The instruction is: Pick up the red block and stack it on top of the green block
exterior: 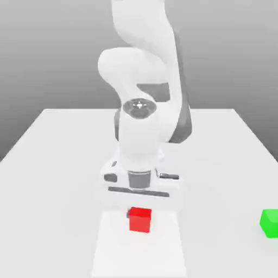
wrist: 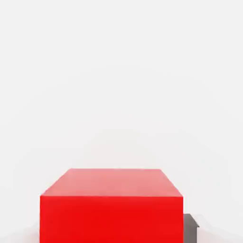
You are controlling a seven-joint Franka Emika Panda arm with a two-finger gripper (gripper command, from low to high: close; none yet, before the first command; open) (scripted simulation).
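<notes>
Directly below the pincer (exterior: 140, 202), whose grip state cannot be told, sits the red block (exterior: 140, 219), positioned for pickup.

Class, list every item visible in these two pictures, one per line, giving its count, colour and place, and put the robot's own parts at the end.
Small red cube block: one, red, on the table just in front of the robot's hand, near the front edge; it also shows close up in the hand view.
Small green cube block: one, green, on the table at the exterior view's far right, well apart from the red one.
Flat white table: one, white, under everything.
White robot arm: one, white with grey joints, rising at centre, bent down toward the red block.
Pincer: one, white, low over the table directly behind the red block.
</notes>
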